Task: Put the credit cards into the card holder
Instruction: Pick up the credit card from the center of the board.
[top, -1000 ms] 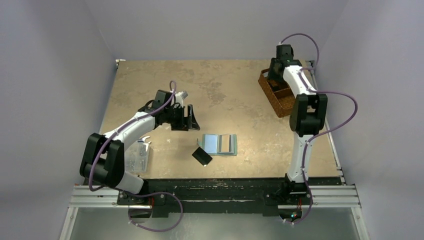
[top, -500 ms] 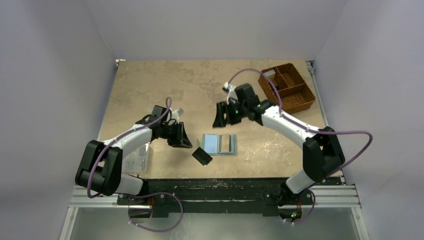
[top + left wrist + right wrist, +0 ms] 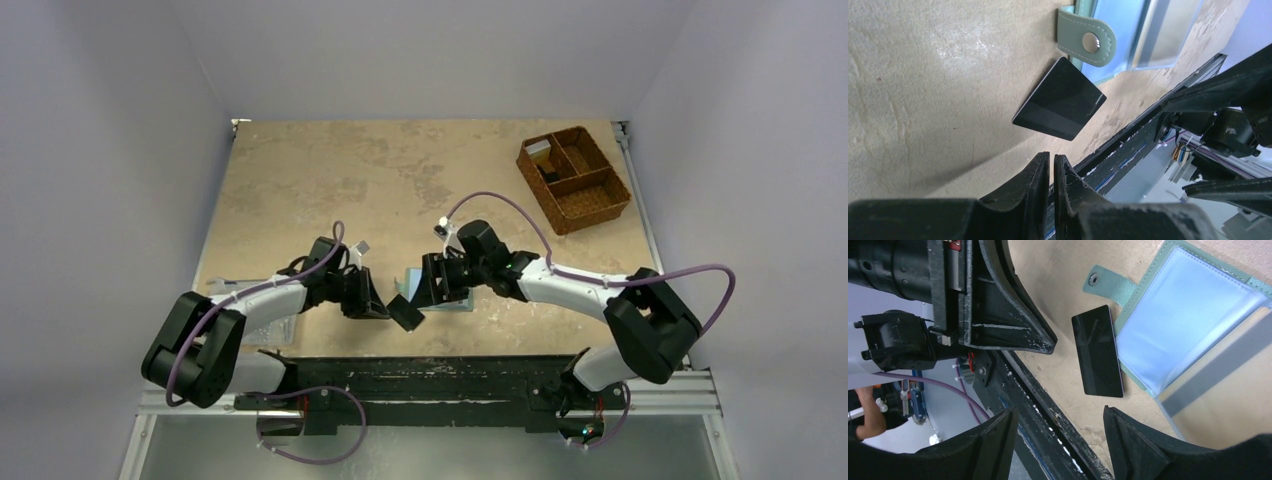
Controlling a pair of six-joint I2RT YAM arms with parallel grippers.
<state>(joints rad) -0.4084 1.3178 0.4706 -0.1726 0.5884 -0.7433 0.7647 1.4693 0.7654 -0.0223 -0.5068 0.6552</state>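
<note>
A black credit card (image 3: pixel 406 314) lies flat near the table's front edge, touching the open card holder's (image 3: pixel 1168 305) snap tab (image 3: pixel 1103 282). In the top view the card holder (image 3: pixel 462 298) is mostly hidden under my right gripper (image 3: pixel 422 290). Its pale blue inside shows in both wrist views, and what looks like a tan card with a grey stripe (image 3: pixel 1220 367) lies on its far half. My left gripper (image 3: pixel 1051 159) is shut with nothing in it, just left of the black card (image 3: pixel 1060 100). My right gripper (image 3: pixel 1060 412) hangs open above the black card (image 3: pixel 1097 352).
A brown woven divided basket (image 3: pixel 600 200) stands at the back right. A clear plastic box (image 3: pixel 278 328) sits under my left arm at the front left. The black front rail (image 3: pixel 450 372) runs close in front of the card.
My right arm swung from the basket to above the holder and card, and its jaws opened wider. My left gripper moved toward the front edge and went from open to shut.
</note>
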